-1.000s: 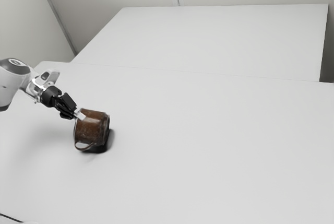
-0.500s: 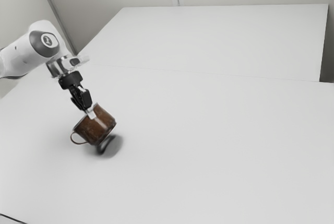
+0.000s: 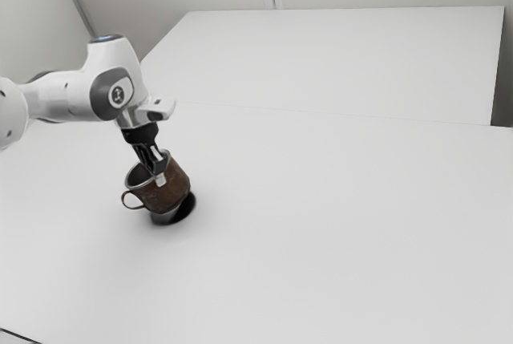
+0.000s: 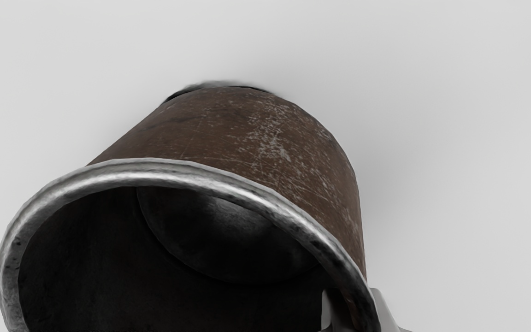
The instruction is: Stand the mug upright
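The brown metal mug [image 3: 170, 192] is tilted in the exterior view, its silver-rimmed opening facing up toward that view's left and its handle on the left side. My gripper [image 3: 159, 175] comes down on it from above, shut on the mug's wall near the rim. In the wrist view the mug [image 4: 247, 133] shows its dark inside and scratched outer wall; my gripper [image 4: 356, 308] pinches the wall there, one fingertip inside and the other outside. Whether the base touches the table is hard to tell.
A white table [image 3: 337, 224] lies under the mug, with a dark shadow just beneath. Behind it is another white surface [image 3: 337, 59], below pale walls. A thin dark cable [image 3: 18, 335] lies at the exterior view's lower left corner.
The hand has swung to a steeper, more downward pose and moved toward the exterior view's right. The held mug has turned with it, its opening now facing more upward.
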`<state>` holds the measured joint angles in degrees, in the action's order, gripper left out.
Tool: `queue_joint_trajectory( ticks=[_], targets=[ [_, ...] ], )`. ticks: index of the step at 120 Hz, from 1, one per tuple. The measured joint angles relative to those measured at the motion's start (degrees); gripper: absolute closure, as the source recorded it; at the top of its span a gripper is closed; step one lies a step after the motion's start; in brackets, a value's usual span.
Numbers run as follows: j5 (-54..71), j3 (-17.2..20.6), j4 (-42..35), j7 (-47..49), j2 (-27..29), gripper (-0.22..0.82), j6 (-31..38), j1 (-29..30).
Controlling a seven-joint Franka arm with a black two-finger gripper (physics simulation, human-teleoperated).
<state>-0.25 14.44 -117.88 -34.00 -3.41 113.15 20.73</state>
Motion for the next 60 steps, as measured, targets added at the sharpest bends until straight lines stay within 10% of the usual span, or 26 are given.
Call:
queue_joint_trajectory(
  ticks=[60],
  targets=[
    [3.88,1.57,-3.26,2.44,-0.12,0.71,9.28,0.32]
  ],
)
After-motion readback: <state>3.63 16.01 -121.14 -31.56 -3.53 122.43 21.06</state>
